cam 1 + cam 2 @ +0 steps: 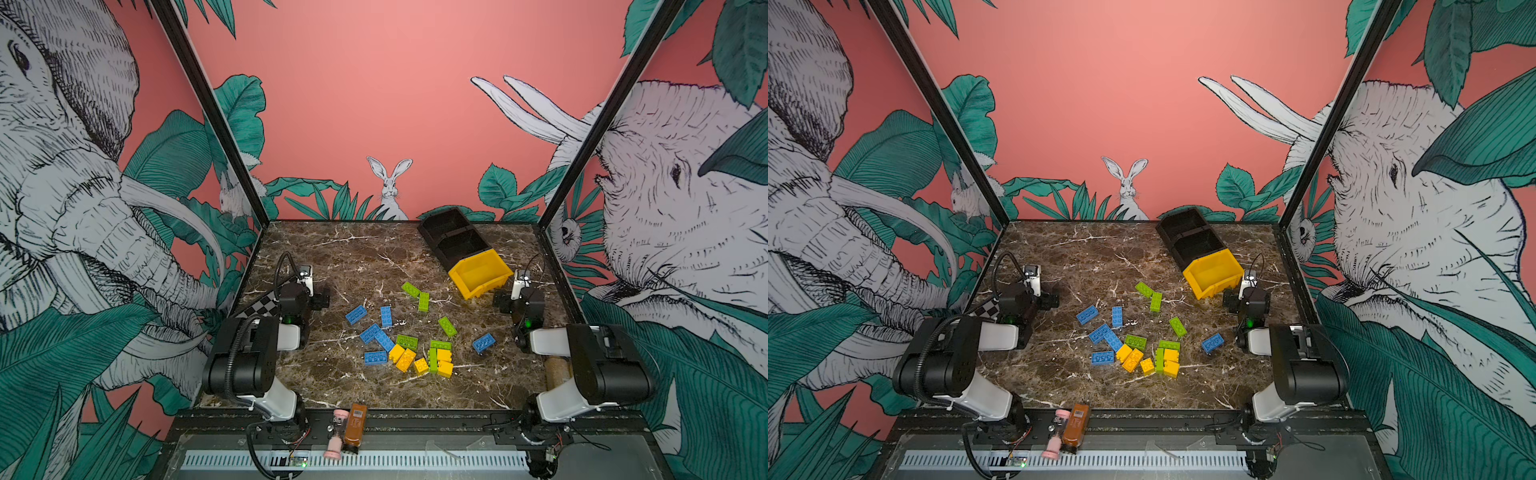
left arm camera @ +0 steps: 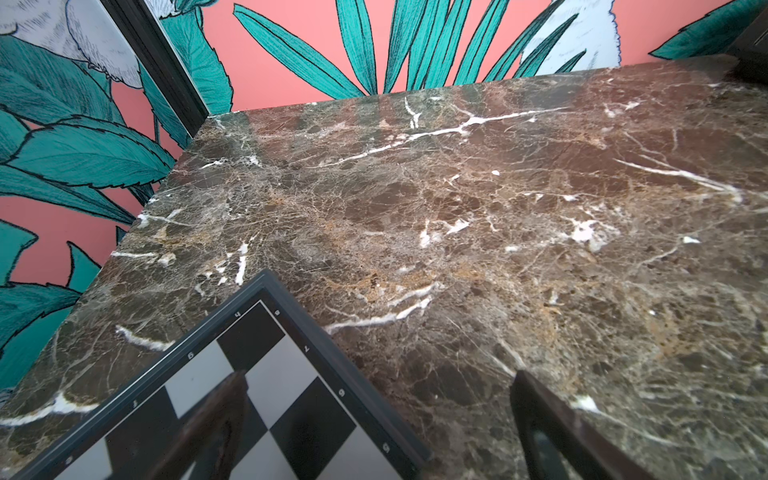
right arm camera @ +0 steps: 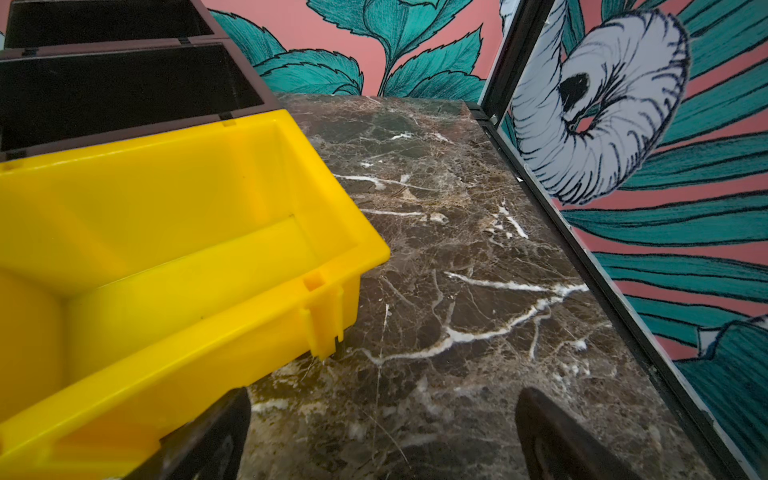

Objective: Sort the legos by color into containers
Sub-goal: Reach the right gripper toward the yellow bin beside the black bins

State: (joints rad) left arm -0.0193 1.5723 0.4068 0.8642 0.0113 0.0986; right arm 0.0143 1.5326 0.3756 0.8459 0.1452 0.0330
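**A:** Both my pincers are wide and empty: left gripper over the checkerboard, right gripper beside the yellow bin, far right. The legos lie mid-table, unsorted.

**B:** I'd start with the lone blue brick on the right and straddle its narrow width. Inside the black bins it's too dark to read.

Small studded plastic legos lie scattered on the brown marble table, from centre to front. Behind them, to the right, three open rectangular plastic containers stand in a touching row, with the yellow bin frontmost and two black bins behind it. A black-and-white checkerboard lies at the left edge.
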